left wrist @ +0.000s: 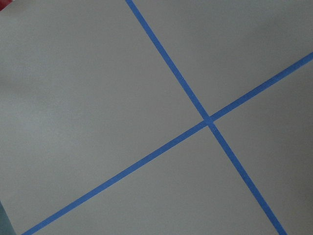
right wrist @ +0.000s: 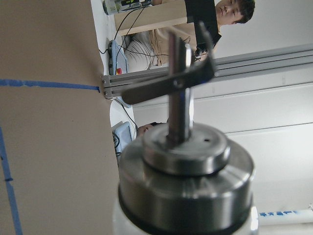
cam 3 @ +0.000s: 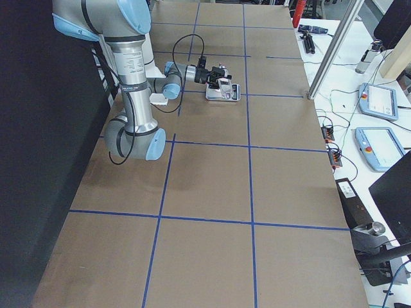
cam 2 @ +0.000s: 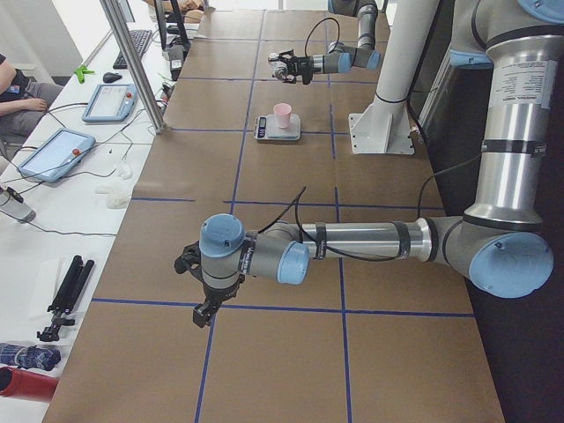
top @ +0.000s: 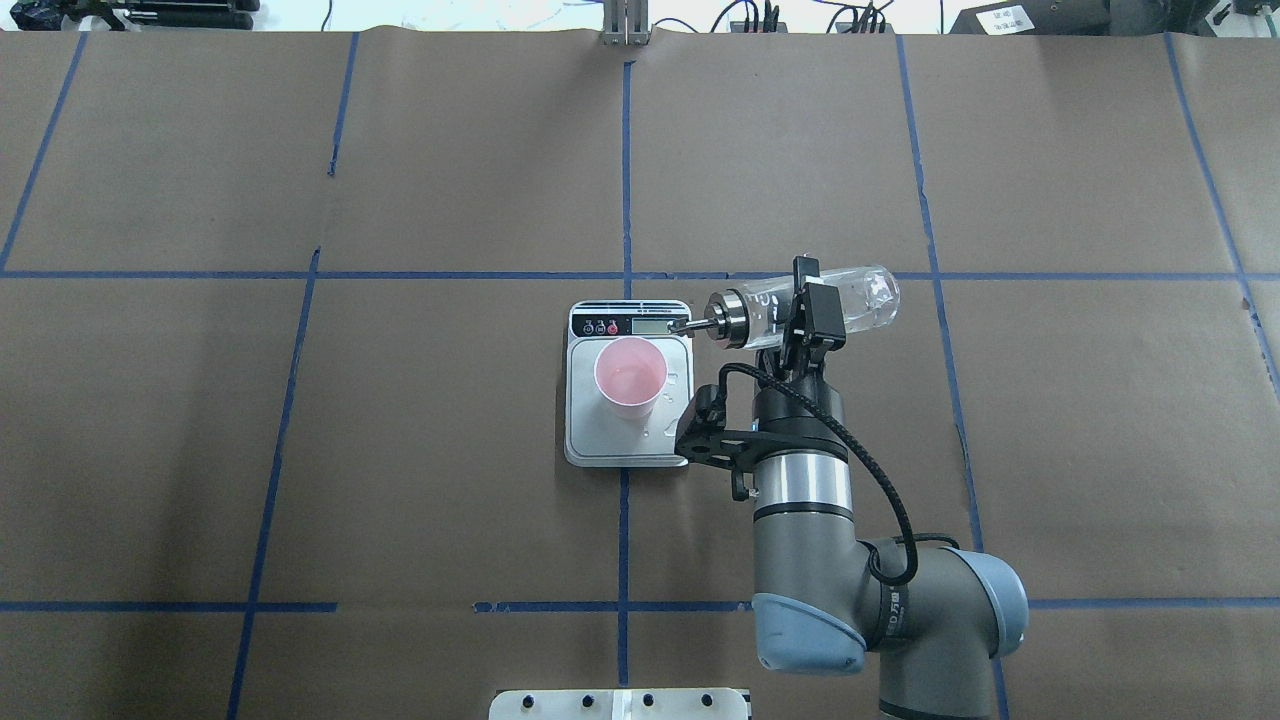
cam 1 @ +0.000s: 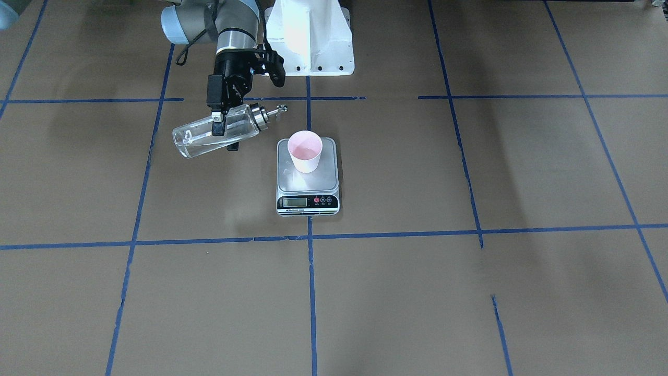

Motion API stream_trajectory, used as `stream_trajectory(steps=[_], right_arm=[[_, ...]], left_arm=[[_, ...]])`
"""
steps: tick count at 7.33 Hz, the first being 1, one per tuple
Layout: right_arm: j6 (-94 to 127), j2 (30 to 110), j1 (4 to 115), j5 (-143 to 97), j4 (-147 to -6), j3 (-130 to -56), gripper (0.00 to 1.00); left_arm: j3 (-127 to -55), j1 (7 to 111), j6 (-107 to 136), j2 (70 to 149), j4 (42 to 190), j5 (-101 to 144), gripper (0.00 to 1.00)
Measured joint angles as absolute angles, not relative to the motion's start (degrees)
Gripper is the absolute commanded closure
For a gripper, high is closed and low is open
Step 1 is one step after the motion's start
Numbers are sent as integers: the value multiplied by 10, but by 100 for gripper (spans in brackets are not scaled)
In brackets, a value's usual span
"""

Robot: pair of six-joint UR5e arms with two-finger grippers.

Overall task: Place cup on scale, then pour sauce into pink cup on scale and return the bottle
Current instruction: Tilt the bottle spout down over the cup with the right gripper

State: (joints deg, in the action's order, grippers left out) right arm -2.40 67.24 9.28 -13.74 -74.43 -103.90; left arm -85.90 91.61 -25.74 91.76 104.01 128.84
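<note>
Right gripper (top: pixel 808 298) clamps bottle (top: pixel 860 295); wrist view shows its spout (right wrist: pixel 178 93), overhead the cup (top: pixel 630 375).

Brown paper covers the whole surface (top: pixel 450 450), ruled into big squares by blue tape lines (top: pixel 623 150), and the light falls evenly, with only soft shadows. Down the left edge of the left-side view runs a white bench (cam 2: pixel 44 256) carrying two grey tablets (cam 2: pixel 55 152) and a keyboard (cam 2: pixel 139 40), with an aluminium post (cam 2: pixel 134 62) standing at its edge. Over in the right-side view, a black panel (cam 3: pixel 38 192) fills the frame's left side.
</note>
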Motion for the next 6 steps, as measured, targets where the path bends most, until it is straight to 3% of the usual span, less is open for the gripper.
stream_trajectory(steps=[6], right_arm=[[-130, 654, 101, -118, -746, -989, 100]], left_arm=[[-823, 919, -257, 919, 1080, 1288, 0]])
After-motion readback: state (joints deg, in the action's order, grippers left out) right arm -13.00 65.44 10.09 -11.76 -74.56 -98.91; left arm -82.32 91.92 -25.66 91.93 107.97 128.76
